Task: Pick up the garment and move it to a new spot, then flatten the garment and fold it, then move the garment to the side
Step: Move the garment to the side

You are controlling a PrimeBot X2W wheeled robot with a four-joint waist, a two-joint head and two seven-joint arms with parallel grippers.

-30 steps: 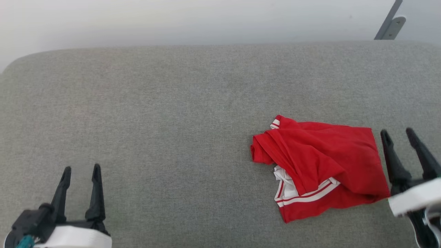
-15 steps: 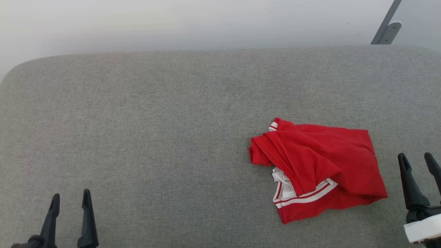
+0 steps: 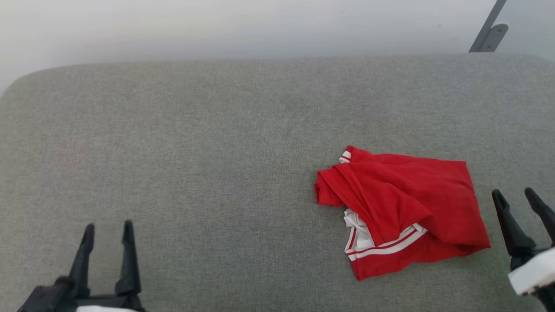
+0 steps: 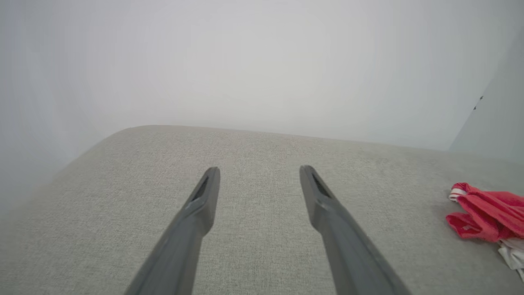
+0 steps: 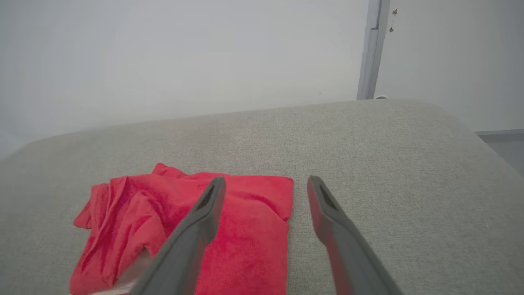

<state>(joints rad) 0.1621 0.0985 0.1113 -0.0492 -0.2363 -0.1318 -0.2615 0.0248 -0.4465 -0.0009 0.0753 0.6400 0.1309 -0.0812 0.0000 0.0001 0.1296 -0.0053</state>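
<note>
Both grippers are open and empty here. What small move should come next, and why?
Probably the right gripper should shift left and lower onto the nearest edge of the garment. It is open and empty right beside that crumpled heap, while the left gripper stands open far across the grey surface.

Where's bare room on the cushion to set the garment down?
Free: grey cushion between left gripper and garment; also the strip from garment to far edge. Tight: gap between garment and right gripper.
</note>
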